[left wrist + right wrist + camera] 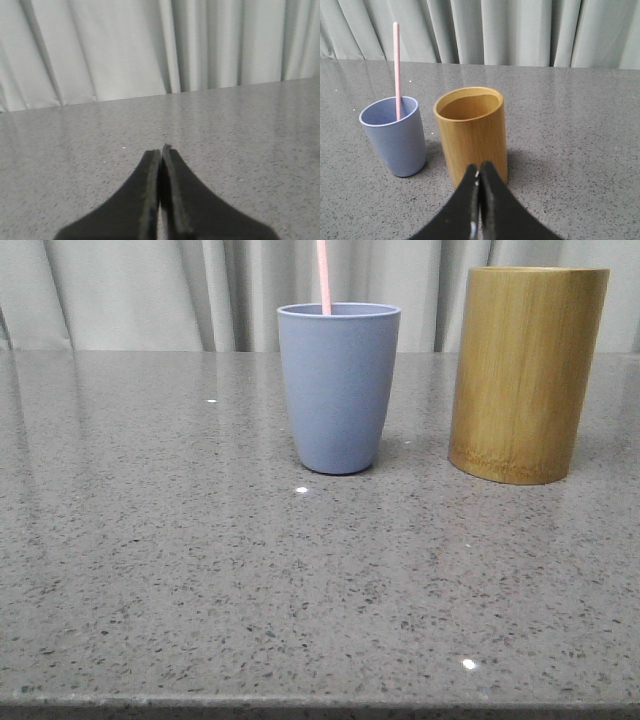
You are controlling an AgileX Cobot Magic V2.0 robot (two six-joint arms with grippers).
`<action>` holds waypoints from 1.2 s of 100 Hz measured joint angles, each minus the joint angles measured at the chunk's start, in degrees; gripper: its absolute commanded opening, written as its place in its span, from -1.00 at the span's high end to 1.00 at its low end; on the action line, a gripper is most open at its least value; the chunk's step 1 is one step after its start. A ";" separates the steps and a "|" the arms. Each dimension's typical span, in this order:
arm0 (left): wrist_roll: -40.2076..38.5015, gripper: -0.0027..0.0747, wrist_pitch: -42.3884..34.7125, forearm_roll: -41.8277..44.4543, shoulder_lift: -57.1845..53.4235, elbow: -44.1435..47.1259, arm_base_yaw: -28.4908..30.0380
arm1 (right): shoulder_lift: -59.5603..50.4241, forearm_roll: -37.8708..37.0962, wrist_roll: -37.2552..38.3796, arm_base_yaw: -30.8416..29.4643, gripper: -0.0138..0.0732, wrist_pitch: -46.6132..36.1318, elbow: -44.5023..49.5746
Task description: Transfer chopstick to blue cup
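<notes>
The pink chopstick (323,276) stood inside the blue cup (338,388), its lower end hidden within and its upper length rising nearly upright above the rim, leaning against the cup's inner wall. In the front view it ran out of the top of the picture; in the right wrist view its whole exposed length showed, ending in a blunt tip. Only one stick could be made out.

The blue cup stood upright on the grey speckled stone desk (200,570), with the taller bamboo holder (526,373) close beside it on the robot's right, a small gap between them. The bamboo holder was upright too, and the part of its interior seen in the right wrist view looked bare.

No brand, label or writing could be read on either container or on the desk.

The left tool (161,151) was pressed closed, gripping nothing, above bare desk. The right tool (478,169) was likewise closed on nothing, on the near side of the bamboo holder. A pale pleated curtain (150,290) hung behind the desk.
</notes>
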 measured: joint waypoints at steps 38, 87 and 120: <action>0.00 0.98 1.25 -3.34 -11.11 11.33 6.29 | 0.00 0.00 0.00 0.00 0.84 0.00 0.00; 0.00 0.98 1.75 -3.81 -11.11 11.33 6.54 | -0.09 -0.09 0.00 0.00 0.84 0.00 0.00; 0.00 0.98 1.75 -3.81 -11.11 11.33 6.54 | -0.09 -0.09 0.00 0.00 0.84 0.00 0.00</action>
